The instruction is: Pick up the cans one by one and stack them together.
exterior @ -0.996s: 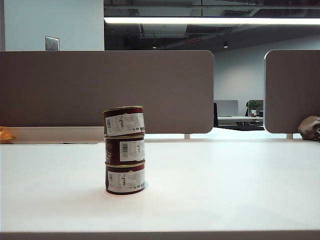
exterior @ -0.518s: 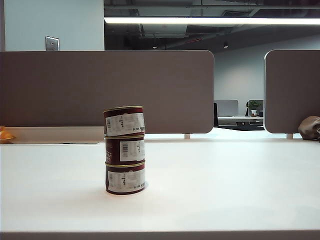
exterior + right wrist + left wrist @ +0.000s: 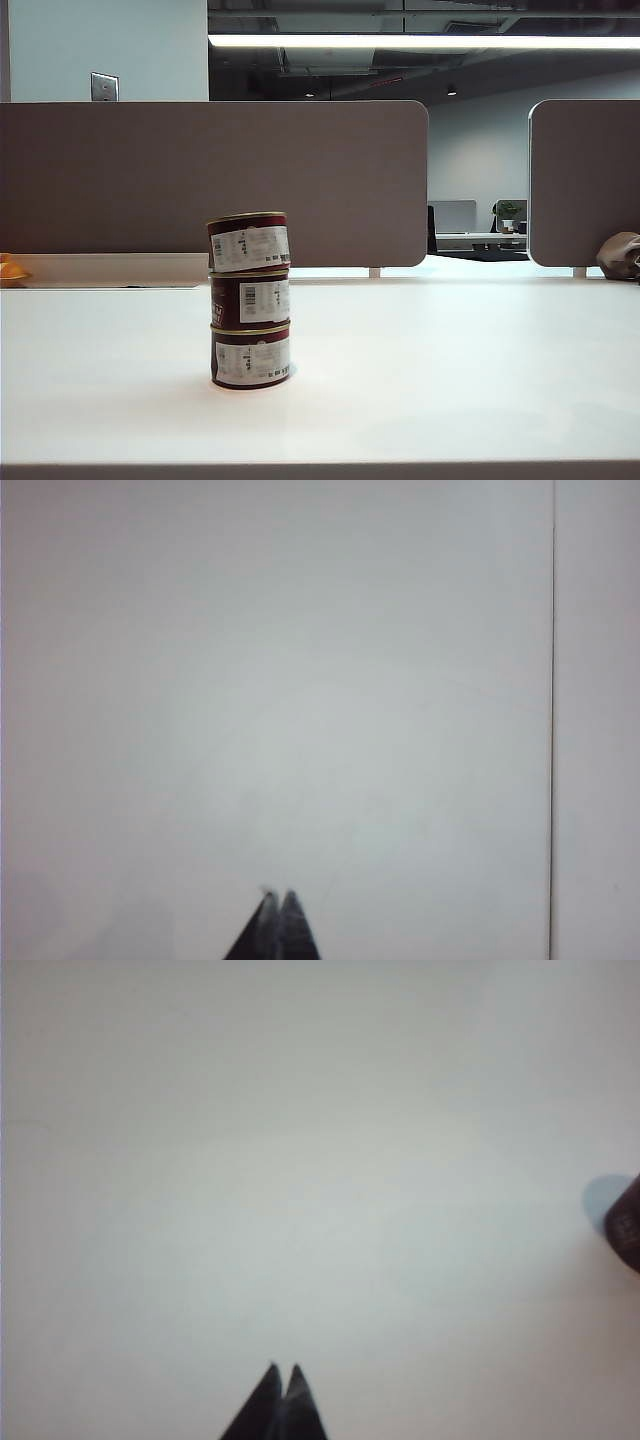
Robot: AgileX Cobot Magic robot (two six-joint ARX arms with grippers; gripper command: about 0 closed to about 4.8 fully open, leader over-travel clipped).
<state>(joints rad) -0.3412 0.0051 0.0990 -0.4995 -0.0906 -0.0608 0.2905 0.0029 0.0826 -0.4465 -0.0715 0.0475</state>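
Three cans (image 3: 249,299) stacked; left pincer (image 3: 283,1372), right pincer (image 3: 277,895) closed, empty.

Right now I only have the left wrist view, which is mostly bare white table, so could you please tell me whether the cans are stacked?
Observer: Yes. The exterior view shows three squat maroon tin cans with gold rims stacked in one column on the white table, with the top one slightly askew.
Operator: Thank you. Is the other arm holding anything?
Observer: No. The right wrist view shows the right end effector shut and empty above bare table, just like your left end effector.
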